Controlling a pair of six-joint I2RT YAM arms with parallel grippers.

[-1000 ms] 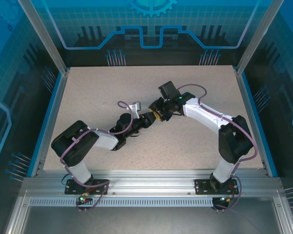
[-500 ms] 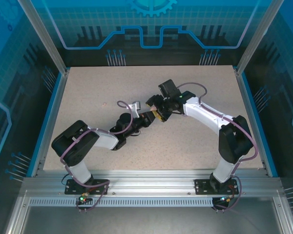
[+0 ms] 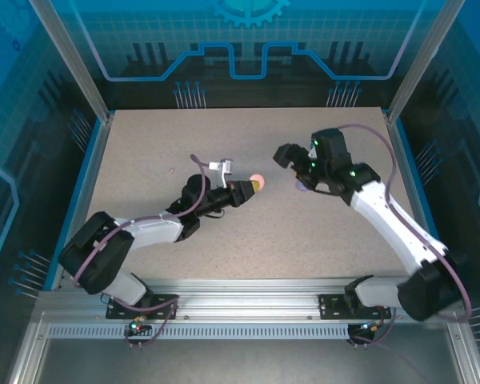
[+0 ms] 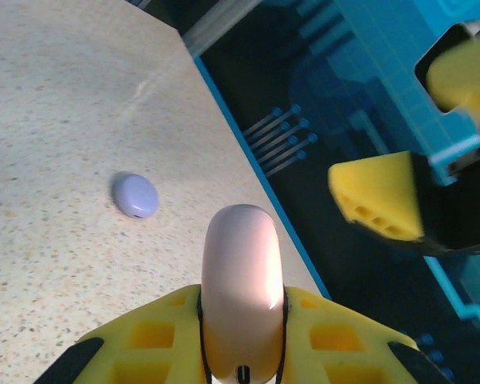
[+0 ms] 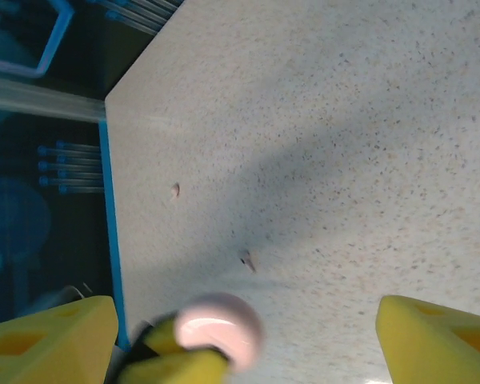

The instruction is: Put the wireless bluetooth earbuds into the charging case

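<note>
Left wrist view: left gripper clamped on the pink case. The purple case lies ahead-left on the speckled table (blue panels beyond its edge). In the top view, a pale earbud lies well to its left. The left arm stretches well above the table; the right gripper gapes opposite.

Round cases: two, namely one pink case and one purple case. Small buds lying on the table: two, namely one pale bud and one dark bud.

White-shelled arms, black joints, looping purple cables, yellow ribbed fingers on left hand and right hand
</note>
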